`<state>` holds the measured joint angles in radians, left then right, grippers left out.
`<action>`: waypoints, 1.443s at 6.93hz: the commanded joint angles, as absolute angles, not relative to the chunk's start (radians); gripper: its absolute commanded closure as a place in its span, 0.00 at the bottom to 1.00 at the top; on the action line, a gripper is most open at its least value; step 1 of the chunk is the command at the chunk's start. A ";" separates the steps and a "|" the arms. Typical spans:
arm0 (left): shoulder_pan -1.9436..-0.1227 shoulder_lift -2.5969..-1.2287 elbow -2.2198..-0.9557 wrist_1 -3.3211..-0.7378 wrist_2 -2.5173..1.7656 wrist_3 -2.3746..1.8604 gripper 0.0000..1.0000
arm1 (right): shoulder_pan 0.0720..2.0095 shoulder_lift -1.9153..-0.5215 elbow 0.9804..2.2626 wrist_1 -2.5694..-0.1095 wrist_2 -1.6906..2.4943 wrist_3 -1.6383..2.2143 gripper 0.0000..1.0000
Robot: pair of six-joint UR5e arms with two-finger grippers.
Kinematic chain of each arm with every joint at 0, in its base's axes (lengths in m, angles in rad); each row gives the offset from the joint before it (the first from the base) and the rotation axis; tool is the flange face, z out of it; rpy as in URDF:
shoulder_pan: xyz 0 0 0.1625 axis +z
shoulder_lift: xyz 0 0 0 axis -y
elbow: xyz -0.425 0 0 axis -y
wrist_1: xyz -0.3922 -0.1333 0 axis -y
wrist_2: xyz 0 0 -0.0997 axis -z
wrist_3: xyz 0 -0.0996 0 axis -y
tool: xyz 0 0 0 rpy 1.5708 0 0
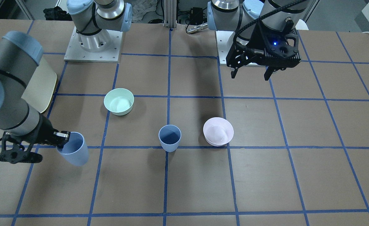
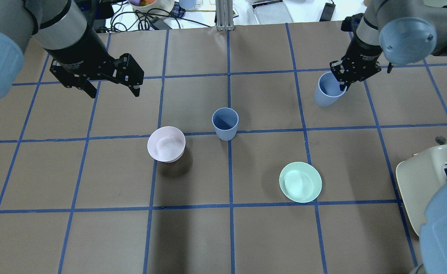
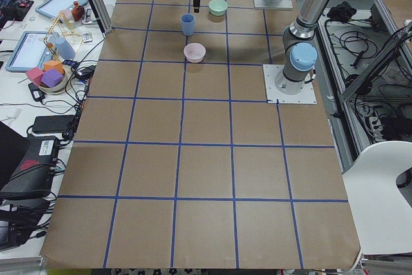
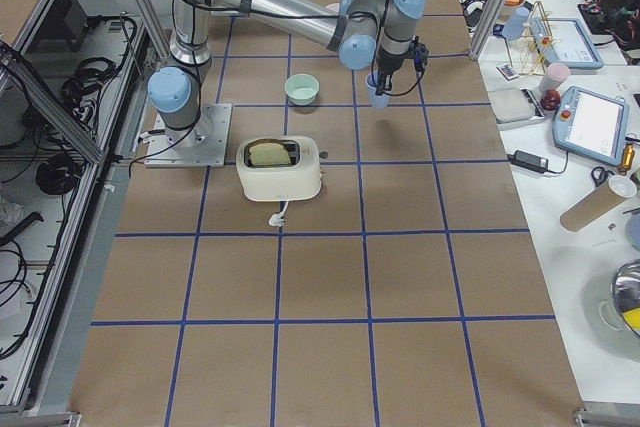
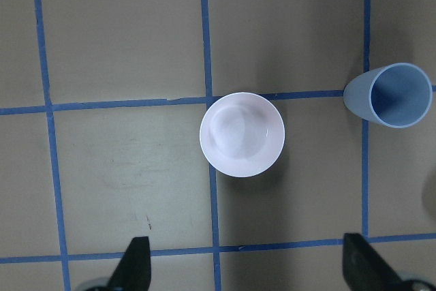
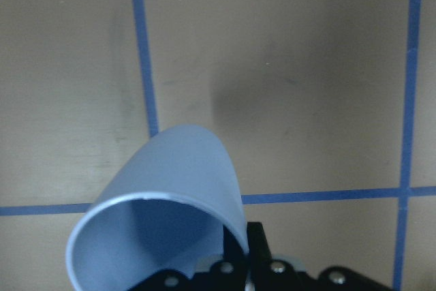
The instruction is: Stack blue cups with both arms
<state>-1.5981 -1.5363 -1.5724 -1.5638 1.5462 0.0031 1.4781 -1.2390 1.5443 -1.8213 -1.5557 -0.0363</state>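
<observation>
One blue cup [image 2: 225, 123] stands upright at the table's middle; it also shows in the front view [image 1: 169, 137] and the left wrist view [image 5: 393, 95]. My right gripper [image 2: 343, 80] is shut on the rim of the second blue cup [image 2: 327, 90], held tilted above the table at the far right; this cup also shows in the front view [image 1: 74, 153] and the right wrist view [image 6: 163, 209]. My left gripper [image 2: 113, 90] is open and empty, hovering above the table at the far left, apart from both cups. It shows in the front view [image 1: 251, 76] too.
A pale pink bowl [image 2: 166, 144] sits left of the standing cup. A mint-green bowl [image 2: 300, 182] sits nearer me on the right. A cream toaster [image 2: 431, 179] stands at the right edge. Clutter [image 2: 151, 7] lies beyond the far edge.
</observation>
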 commanded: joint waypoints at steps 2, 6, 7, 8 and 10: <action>-1.594 -1.535 -1.566 -1.562 1.557 0.003 0.00 | 1.782 -1.264 1.450 -1.764 -1.532 0.329 1.00; -1.594 -1.532 -1.566 -1.563 1.559 0.003 0.00 | 1.901 -1.235 1.430 -1.717 -1.525 0.437 1.00; -1.594 -1.532 -1.566 -1.563 1.559 0.003 0.00 | 1.901 -1.227 1.428 -1.718 -1.522 0.439 1.00; -1.595 -1.534 -1.565 -1.563 1.559 0.003 0.00 | 1.901 -1.221 1.427 -1.720 -1.522 0.439 1.00; -1.597 -1.532 -1.566 -1.565 1.559 0.003 0.00 | 1.902 -1.210 1.436 -1.727 -1.522 0.439 1.00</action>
